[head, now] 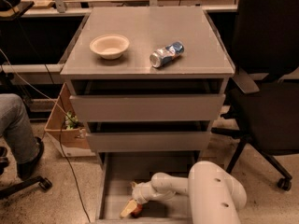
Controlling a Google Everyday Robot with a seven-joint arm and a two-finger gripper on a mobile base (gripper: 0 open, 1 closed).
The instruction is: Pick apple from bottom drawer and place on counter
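Hand [130, 210] down at the front left of the pulled-out bottom drawer [140, 169], pale tip pointing towards the lower left. Touches the apple [138, 211], a small red shape just to its right on the drawer floor, partly hidden behind it. Cannot tell whether clenched on the fruit or released. Behind the hand, white arm [164, 185] reaching in from the right, joined to a bulky white rounded housing [215, 197] at the drawer's front right corner.

Above, two upper drawers, middle [148, 141] and top [147, 107], both slightly ajar with dark gaps over their fronts. On the grey bench [145, 24] topping the cabinet: cream bowl [109, 45] at the left, upright; crushed silver-blue can [166, 54] on its side near the middle, well apart from the bowl.

Left of the cabinet, open cardboard box [63, 129] on the speckled floor with something green inside, then a grey trouser leg [16, 125]. To the right, black office chair [268, 87] close beside the cabinet.
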